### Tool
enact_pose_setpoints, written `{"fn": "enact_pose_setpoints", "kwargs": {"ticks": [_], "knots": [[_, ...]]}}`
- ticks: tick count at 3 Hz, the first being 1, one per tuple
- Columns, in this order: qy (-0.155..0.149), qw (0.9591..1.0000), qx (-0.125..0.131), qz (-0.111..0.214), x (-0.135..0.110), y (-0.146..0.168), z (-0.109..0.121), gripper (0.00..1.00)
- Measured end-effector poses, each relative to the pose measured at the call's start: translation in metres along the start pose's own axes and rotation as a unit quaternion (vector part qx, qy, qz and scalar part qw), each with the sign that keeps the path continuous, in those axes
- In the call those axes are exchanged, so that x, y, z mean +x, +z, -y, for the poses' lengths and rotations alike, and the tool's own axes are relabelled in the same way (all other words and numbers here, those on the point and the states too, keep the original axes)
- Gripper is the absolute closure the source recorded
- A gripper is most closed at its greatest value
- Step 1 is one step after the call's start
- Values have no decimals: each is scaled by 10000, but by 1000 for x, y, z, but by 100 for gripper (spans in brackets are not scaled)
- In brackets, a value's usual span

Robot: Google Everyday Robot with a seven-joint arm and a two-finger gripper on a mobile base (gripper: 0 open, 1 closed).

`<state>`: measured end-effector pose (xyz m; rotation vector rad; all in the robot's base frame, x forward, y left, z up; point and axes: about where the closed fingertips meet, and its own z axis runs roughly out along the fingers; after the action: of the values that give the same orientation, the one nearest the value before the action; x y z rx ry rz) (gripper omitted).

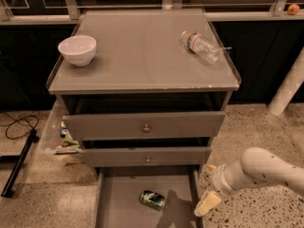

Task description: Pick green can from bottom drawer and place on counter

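The green can [152, 199] lies on its side on the floor of the bottom drawer [118, 204], which is pulled out below the two knobbed drawers. My gripper [207, 203] hangs at the end of the white arm just right of the drawer's right wall, level with the can and about a hand's width from it. The counter [142, 56] is the flat grey top of the cabinet, above.
A white bowl [77, 50] stands at the counter's left. A clear plastic water bottle [201, 45] lies at its right rear. A clear side bin [61, 137] with small items hangs on the cabinet's left. A black cable [16, 126] lies on the floor.
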<state>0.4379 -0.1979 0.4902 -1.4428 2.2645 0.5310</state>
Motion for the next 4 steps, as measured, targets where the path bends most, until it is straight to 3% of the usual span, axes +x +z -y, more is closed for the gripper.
{"fn": "enact_pose_setpoints", "kwargs": {"ticks": [1, 2, 3, 4], "knots": [[108, 9975, -296, 632, 30, 61, 0, 0], [108, 9975, -296, 632, 30, 61, 0, 0], [-121, 9965, -127, 818, 29, 85, 6, 0], [-406, 9924, -25, 1165, 28, 113, 17, 0]]}}
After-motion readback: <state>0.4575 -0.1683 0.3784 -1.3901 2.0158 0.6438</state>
